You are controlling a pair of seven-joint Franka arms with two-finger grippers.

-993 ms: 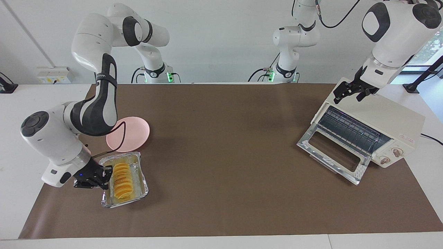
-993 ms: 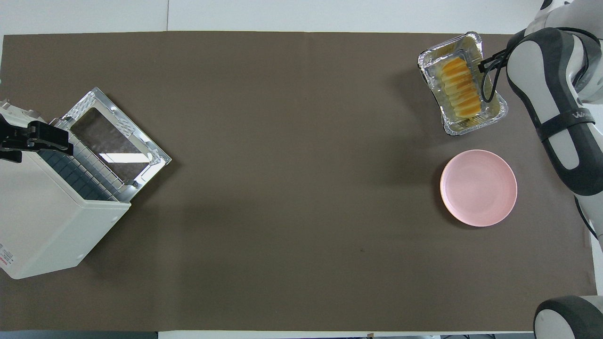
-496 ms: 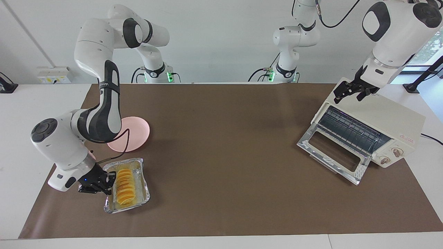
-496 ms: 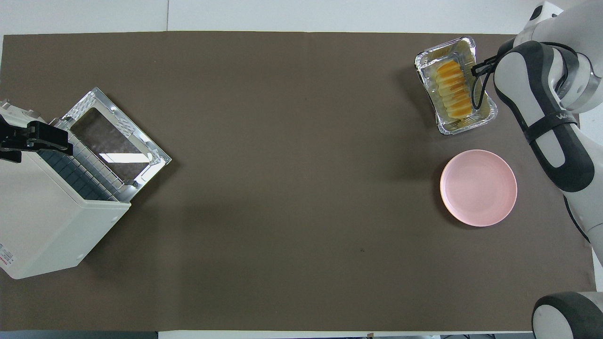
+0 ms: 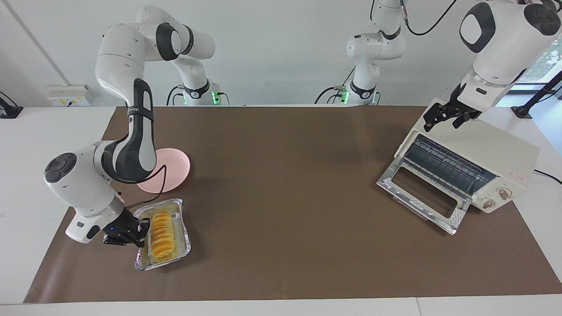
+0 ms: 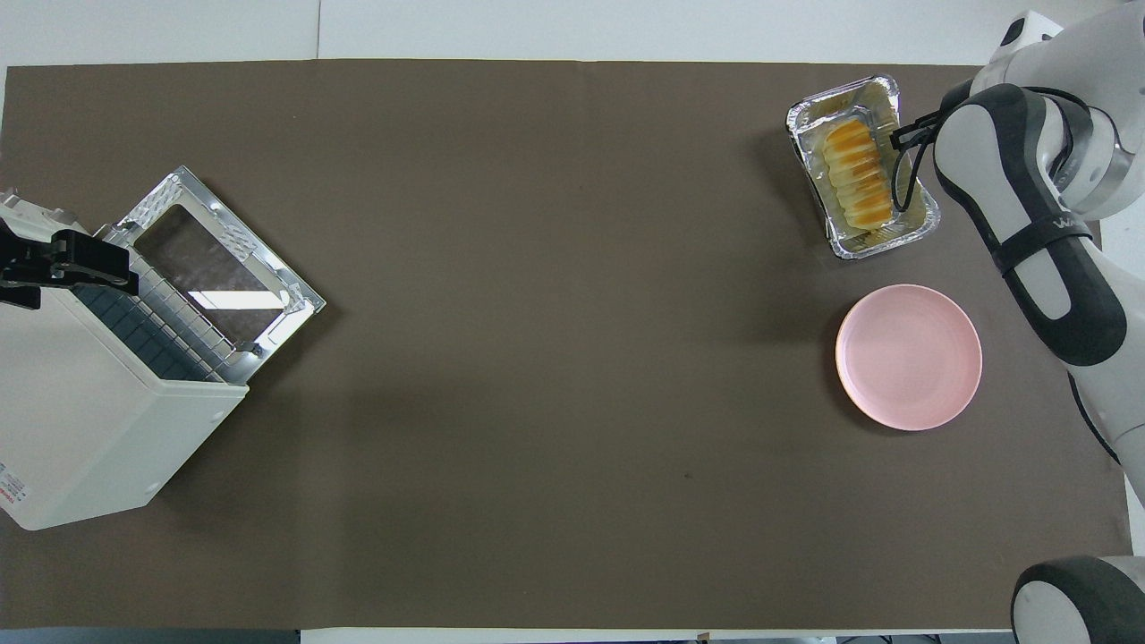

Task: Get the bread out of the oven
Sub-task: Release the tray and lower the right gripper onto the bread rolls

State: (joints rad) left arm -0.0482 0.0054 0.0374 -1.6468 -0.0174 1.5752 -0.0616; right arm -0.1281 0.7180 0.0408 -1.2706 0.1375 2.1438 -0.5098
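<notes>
The bread [image 5: 160, 237] is a ridged golden-orange loaf lying in a crinkled foil tray [image 5: 163, 202] at the right arm's end of the table, farther from the robots than the pink plate. My right gripper [image 5: 138, 235] is shut on the tray's long rim. In the overhead view the bread [image 6: 859, 174] and the tray [image 6: 881, 249] show, and so do the gripper's fingers. The cream oven [image 5: 491, 151] stands at the left arm's end with its glass door [image 5: 421, 199] dropped open and its wire rack [image 5: 443, 164] bare. My left gripper [image 5: 443, 118] is open over the oven's top.
A round pink plate [image 5: 169, 171] lies on the brown mat, nearer to the robots than the tray; it also shows in the overhead view [image 6: 908, 356]. The oven [image 6: 80, 420] sits angled at the mat's edge. Bare brown mat [image 5: 285, 184] spans the middle.
My right gripper has lowered the tray with the bread a little. The left arm has not moved.
</notes>
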